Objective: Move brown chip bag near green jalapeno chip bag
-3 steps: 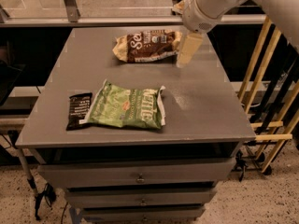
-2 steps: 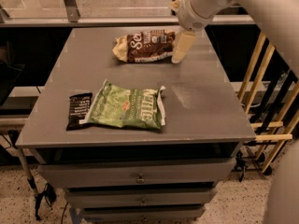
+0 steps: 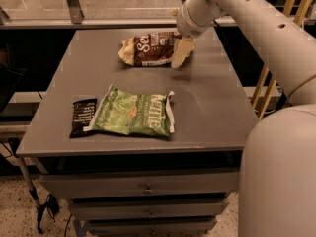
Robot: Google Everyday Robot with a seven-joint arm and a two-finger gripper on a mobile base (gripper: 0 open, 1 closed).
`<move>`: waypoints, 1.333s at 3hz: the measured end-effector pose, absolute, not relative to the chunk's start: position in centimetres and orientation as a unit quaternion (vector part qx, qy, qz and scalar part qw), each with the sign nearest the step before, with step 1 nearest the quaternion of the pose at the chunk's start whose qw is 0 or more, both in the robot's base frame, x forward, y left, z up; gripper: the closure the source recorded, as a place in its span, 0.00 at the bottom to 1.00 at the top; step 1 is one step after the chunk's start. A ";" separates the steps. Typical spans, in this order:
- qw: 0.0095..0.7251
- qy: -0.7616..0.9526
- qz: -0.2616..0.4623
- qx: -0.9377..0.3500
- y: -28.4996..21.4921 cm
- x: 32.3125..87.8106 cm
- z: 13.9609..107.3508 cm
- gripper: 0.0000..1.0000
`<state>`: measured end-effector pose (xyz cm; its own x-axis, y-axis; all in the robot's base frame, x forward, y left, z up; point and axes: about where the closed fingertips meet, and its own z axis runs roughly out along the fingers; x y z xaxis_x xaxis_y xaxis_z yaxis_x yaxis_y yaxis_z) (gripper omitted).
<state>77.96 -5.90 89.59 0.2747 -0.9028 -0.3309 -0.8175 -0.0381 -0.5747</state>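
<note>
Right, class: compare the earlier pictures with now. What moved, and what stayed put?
The tool has moved left in the picture, up against the right end of the brown chip bag. That bag, the green jalapeno chip bag and the black packet lie where they were.

Brown chip bag (image 3: 148, 49) is showing dark brown w/ tan left end & big white lettering. Green jalapeno chip bag (image 3: 133, 115) is showing light green w/ white edges & white "Kettle" lettering. Small packet (image 3: 83, 117) is showing black w/ faint white text. Table top (image 3: 212, 107) & drawers (image 3: 148, 184) are showing flat grey. Cream gripper (image 3: 180, 57) is sitting at brown bag's right end; arm (image 3: 266, 26) is showing off-white w/ small dark holes.
</note>
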 end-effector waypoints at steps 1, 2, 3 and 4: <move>0.343 0.602 -0.052 -0.719 -5.1 79.4 87.7 0.00; 0.341 0.602 -0.045 -0.720 -4.6 80.2 86.5 0.18; 0.351 0.600 -0.045 -0.718 -4.8 80.4 87.2 0.41; 0.370 0.591 -0.053 -0.715 -5.3 80.2 89.4 0.64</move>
